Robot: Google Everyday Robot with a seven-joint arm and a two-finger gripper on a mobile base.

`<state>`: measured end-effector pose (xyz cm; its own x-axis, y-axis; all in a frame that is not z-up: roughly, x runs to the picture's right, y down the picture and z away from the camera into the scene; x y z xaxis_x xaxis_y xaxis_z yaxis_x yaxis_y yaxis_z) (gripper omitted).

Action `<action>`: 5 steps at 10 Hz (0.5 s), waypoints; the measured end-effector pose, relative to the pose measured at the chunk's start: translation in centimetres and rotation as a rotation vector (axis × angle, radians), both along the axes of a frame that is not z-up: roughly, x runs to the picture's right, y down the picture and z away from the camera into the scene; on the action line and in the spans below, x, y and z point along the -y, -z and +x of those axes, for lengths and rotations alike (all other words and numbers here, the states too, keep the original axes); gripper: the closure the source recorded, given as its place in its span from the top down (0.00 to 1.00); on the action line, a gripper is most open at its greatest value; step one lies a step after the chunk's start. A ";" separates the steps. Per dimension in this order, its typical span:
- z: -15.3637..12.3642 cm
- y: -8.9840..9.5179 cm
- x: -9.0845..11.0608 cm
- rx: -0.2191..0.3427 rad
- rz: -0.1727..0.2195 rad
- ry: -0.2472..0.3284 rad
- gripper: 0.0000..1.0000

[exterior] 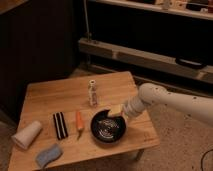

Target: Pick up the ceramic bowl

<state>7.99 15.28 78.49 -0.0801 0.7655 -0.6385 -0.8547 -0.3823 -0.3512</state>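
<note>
Camera view, gripper (116,111) at ceramic bowl (106,130) (rim)

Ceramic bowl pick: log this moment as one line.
target: ceramic bowl, on wooden table | gripper: at bowl's far right rim | lifted: not yet | beside bowl: carrot

High oblique view down onto table (50,100); hand (116,111) at rim of ceramic bowl (106,129)

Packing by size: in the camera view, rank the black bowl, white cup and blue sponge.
Round glossy black ceramic bowl, gripper at its far rim
White cup on its side
Blue sponge, nearly cup-sized, so those two are unsure
</note>
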 end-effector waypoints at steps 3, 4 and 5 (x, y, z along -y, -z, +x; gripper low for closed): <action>-0.1 -0.2 0.1 0.025 -0.027 -0.002 0.73; 0.0 -0.2 0.1 0.030 -0.033 -0.001 0.73; -0.2 -0.4 -0.1 0.037 -0.035 0.002 0.73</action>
